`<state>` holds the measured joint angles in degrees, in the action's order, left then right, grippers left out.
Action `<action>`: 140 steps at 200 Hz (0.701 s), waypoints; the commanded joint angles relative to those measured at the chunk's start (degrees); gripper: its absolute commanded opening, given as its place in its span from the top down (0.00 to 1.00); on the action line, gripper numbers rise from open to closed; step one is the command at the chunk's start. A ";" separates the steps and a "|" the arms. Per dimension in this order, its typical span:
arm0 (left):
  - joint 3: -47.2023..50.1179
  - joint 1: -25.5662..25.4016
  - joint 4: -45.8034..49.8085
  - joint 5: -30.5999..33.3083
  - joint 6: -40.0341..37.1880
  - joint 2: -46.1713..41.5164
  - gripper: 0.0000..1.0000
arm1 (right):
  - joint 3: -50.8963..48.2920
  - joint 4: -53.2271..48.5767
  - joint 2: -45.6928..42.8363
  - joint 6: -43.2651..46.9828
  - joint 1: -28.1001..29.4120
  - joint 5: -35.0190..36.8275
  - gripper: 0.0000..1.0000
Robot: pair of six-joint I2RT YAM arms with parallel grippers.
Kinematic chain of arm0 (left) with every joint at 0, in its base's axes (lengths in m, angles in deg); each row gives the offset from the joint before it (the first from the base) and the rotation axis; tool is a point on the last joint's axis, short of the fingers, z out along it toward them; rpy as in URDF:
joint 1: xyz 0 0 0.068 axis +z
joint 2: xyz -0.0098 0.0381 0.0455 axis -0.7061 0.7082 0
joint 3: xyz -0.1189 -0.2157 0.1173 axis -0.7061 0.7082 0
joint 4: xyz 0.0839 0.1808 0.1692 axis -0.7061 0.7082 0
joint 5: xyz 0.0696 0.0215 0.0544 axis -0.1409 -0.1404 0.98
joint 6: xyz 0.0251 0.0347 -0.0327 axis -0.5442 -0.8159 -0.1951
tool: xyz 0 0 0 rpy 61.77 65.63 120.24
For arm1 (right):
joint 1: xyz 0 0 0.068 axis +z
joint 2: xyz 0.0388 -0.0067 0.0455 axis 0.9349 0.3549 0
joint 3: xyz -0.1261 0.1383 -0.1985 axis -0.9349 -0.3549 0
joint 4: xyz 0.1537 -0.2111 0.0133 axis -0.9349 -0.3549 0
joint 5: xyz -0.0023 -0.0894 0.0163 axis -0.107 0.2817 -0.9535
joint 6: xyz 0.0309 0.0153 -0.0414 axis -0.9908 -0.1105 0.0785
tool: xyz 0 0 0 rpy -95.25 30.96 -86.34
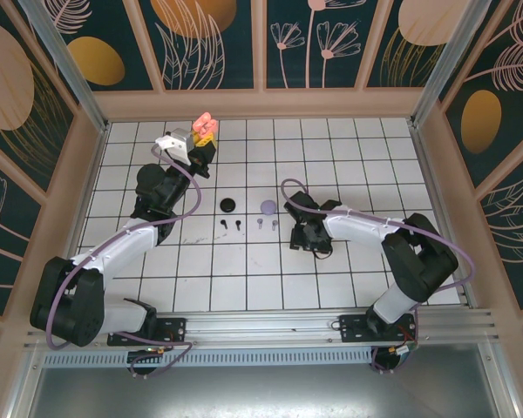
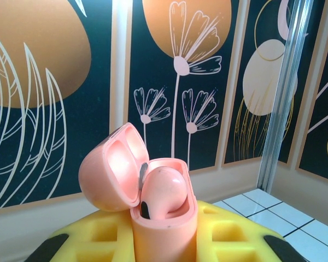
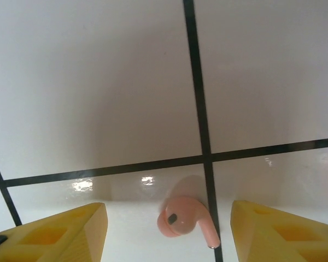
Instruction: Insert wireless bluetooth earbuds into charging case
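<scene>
Left wrist: coral case [image 2: 165, 232] (base hidden between fingers [image 2: 95, 237]) holds one earbud [image 2: 164, 191].

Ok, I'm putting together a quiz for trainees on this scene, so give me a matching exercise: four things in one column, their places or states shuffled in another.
1 coral-pink case
2 black case
3 lilac case
4 loose coral-pink earbud

A on the table, between the right gripper's open fingers
B held in the left gripper, lid open
C on the table, the case farther from the right gripper
D on the table, the case closer to the right gripper

Pairs: 1-B, 2-C, 3-D, 4-A
</scene>
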<state>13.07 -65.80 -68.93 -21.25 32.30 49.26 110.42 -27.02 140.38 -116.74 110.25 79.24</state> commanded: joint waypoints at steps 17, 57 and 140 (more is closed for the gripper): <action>-1.15 0.41 -1.93 -0.81 1.42 -0.23 1.00 | -0.40 2.36 1.62 -0.56 1.39 -2.52 0.39; -1.20 0.34 -2.01 -0.75 1.46 -0.37 1.00 | 0.75 1.07 1.81 -2.76 4.25 -2.92 0.40; -0.87 0.39 -2.02 -0.64 1.20 -0.32 1.00 | 9.10 -10.85 3.89 -9.08 4.58 7.85 0.39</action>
<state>13.07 -65.80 -68.93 -21.25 32.74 49.26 116.01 -32.75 142.00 -122.86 114.68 83.31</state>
